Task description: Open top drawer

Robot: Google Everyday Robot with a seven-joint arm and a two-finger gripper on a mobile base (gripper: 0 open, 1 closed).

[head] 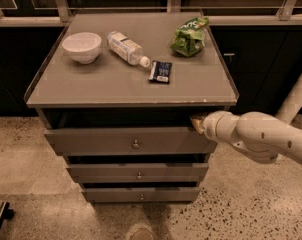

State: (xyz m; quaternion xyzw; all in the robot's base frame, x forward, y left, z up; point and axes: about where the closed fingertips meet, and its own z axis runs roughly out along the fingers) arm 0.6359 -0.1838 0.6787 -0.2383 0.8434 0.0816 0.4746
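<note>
The top drawer [96, 141] is the widest grey front, with a small round metal knob [135, 144] at its centre. It stands a little out from the cabinet, with a dark gap above it. My gripper [196, 122] is at the drawer's upper right corner, just under the cabinet top, on the end of my white arm [261, 136] that comes in from the right. Its tip reaches into the dark gap above the drawer front.
Two narrower grey drawers [139, 172] sit below. On the cabinet top [91, 86] lie a white bowl [82, 47], a plastic bottle [128, 49], a dark packet [160, 71] and a green snack bag [190, 36]. Speckled floor surrounds the cabinet.
</note>
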